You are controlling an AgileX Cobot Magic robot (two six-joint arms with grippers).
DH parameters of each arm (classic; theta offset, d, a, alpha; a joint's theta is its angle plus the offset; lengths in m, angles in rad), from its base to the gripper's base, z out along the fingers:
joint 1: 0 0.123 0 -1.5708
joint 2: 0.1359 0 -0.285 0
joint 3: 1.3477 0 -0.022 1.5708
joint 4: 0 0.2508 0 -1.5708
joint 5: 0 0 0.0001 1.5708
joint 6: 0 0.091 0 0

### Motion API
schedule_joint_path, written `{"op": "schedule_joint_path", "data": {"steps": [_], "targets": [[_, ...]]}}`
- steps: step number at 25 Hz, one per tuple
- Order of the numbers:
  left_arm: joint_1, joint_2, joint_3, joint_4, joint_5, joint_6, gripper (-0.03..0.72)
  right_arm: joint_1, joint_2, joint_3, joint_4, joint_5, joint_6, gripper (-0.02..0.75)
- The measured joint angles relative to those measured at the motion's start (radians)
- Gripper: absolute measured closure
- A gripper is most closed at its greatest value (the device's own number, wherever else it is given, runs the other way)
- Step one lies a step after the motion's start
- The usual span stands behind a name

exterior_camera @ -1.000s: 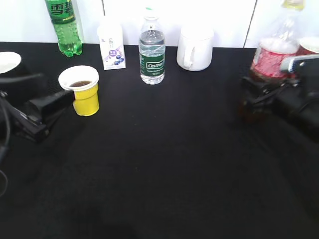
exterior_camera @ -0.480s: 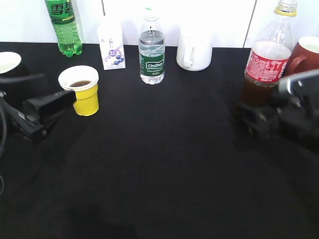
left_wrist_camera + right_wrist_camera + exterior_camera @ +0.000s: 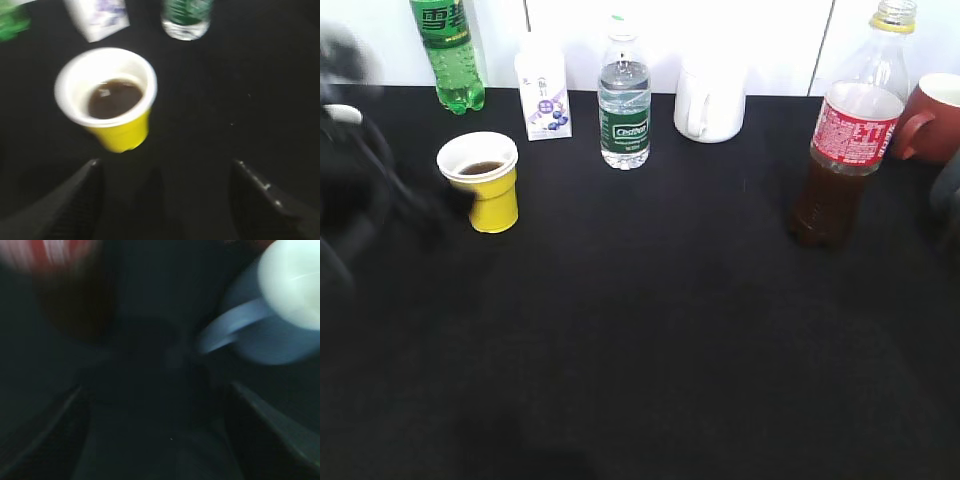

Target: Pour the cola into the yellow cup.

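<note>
Cola [image 3: 845,150] stood upright and ungripped on the black surface [image 3: 650,330], well right of the yellow cup [image 3: 485,180], which already held dark drink; pouring looked finished, so next I would expect only retreat. From the left wrist, the left gripper [image 3: 165,195] had its fingers spread wide, empty, just short of the cup. From the right wrist, heavy blur; the right gripper [image 3: 155,430] seemed open, the bottle cut off beside a mug [image 3: 280,315].
</note>
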Motion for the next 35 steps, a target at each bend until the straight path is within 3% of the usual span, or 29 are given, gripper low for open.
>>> {"op": "schedule_joint_path", "data": {"steps": [2, 5, 8, 13, 18, 25, 31, 35], "targets": [[-0.028, -0.097, -0.072, -0.058, 0.212, 0.0, 0.171, 0.0, -0.101, -0.118, 0.124, 0.145, -0.034, 0.124], [-0.036, -0.29, -0.086, -0.099, 0.423, 0.053, 0.223, 0.0, -0.256, -0.143, 0.35, 0.277, -0.266, 0.134], [-0.036, -0.522, -0.086, -0.223, 0.6, 0.209, 0.23, 0.0, -0.43, -0.143, 0.399, 0.432, -0.327, 0.141], [-0.036, -0.795, 0.084, -0.374, 0.714, 0.302, 0.238, 0.0, -0.763, -0.108, 0.358, 0.624, -0.286, 0.143], [-0.036, -0.916, 0.113, -0.355, 0.723, 0.319, 0.238, 0.0, -1.14, 0.024, 0.155, 0.801, -0.073, 0.143], [-0.037, -0.917, 0.197, -0.326, 0.502, 0.319, 0.245, 0.0, -1.161, 0.104, 0.105, 0.734, -0.032, 0.144], [-0.037, -0.917, 0.125, -0.311, 0.753, 0.319, 0.281, 0.0, -1.161, 0.105, 0.084, 0.73, -0.024, 0.144], [-0.037, -0.919, 0.138, -0.306, 0.809, 0.32, 0.281, 0.0, -1.161, 0.105, 0.083, 0.729, -0.023, 0.144]]}}
